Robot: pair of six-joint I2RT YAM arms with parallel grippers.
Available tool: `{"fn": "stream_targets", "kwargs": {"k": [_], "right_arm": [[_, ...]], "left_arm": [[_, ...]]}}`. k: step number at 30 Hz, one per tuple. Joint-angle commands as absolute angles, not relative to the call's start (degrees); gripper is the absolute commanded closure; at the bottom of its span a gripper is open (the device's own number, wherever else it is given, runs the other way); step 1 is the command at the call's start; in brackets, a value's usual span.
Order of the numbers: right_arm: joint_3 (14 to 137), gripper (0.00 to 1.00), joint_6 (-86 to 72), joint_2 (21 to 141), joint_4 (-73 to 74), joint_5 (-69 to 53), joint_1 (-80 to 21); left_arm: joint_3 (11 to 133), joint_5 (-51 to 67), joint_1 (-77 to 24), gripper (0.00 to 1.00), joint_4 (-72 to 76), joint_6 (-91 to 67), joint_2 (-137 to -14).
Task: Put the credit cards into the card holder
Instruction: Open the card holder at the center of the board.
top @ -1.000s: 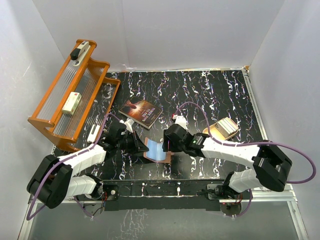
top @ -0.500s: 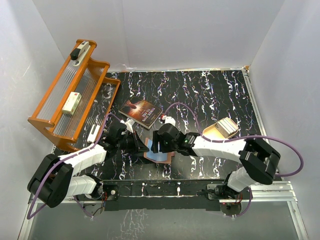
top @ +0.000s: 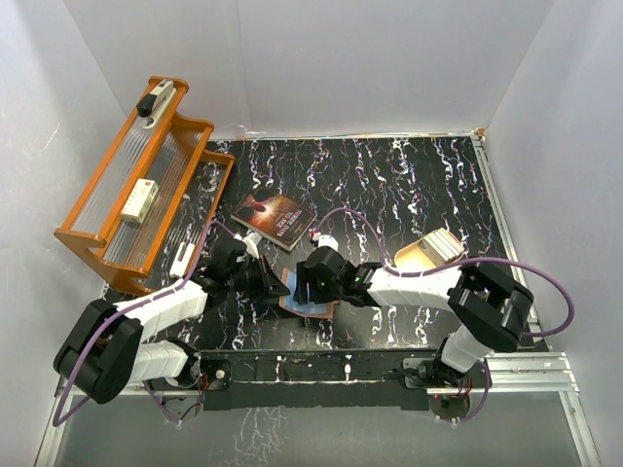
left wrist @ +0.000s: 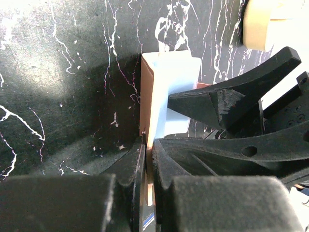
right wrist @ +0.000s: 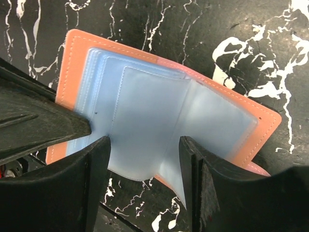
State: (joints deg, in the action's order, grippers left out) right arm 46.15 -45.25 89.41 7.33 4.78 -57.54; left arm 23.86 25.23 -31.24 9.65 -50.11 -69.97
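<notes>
The card holder (top: 313, 307) lies open near the table's front, reddish-brown with pale blue plastic sleeves (right wrist: 145, 116). My left gripper (top: 270, 282) is shut on its left cover, which stands on edge between the fingers in the left wrist view (left wrist: 148, 121). A dark sliver with a blue stripe (left wrist: 150, 218) shows low between those fingers; I cannot tell whether it is a card. My right gripper (right wrist: 145, 186) is open, its fingers straddling the sleeves from above. In the top view it (top: 304, 282) sits over the holder. No loose credit card is clearly in view.
A dark paperback book (top: 274, 219) lies behind the holder. A beige-gold tin (top: 433, 253) sits to the right. An orange rack (top: 136, 195) stands at the far left, with a small white item (top: 180, 261) beside its base.
My right gripper has moved left, a little further over the holder, covering the pale blue sleeves in the top view. The left gripper has kept its hold in place.
</notes>
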Motion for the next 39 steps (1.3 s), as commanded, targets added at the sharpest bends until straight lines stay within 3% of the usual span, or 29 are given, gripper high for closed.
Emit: {"fn": "stream_targets", "kwargs": {"k": [1, 6, 14, 19, 26, 33, 37, 39], "right_arm": [[45.8, 0.46, -44.7, 89.9, 5.1, 7.3, -57.8], [45.6, 0.48, -44.7, 89.1, 6.6, 9.2, -57.8], [49.3, 0.44, -43.2, 85.5, 21.3, 22.0, -57.8], [52.5, 0.47, -44.1, 81.8, 28.5, 23.8, -57.8], [52.2, 0.52, -44.5, 76.8, 21.8, 16.2, -57.9], [51.0, 0.6, -45.0, 80.4, 14.3, 12.7, -58.1], [50.9, 0.59, -45.6, 83.7, 12.8, 11.7, -58.1], [50.8, 0.57, -46.1, 85.4, 12.1, 11.1, -58.1]], "left_arm": [[25.2, 26.3, -31.3, 1.0, 9.1, -49.9, -70.1], [25.3, 26.0, -31.3, 1.0, 9.0, -49.9, -70.4], [25.6, 26.0, -31.4, 1.0, 7.5, -49.4, -69.6], [25.3, 27.2, -31.3, 1.0, 8.9, -50.9, -68.4], [26.1, 27.9, -31.4, 1.0, 9.3, -51.7, -68.1], [25.8, 27.3, -31.3, 1.0, 9.3, -51.6, -68.8], [25.1, 25.9, -31.4, 1.0, 9.3, -51.6, -69.0], [24.6, 25.1, -31.3, 0.95, 8.5, -52.0, -68.9]]}}
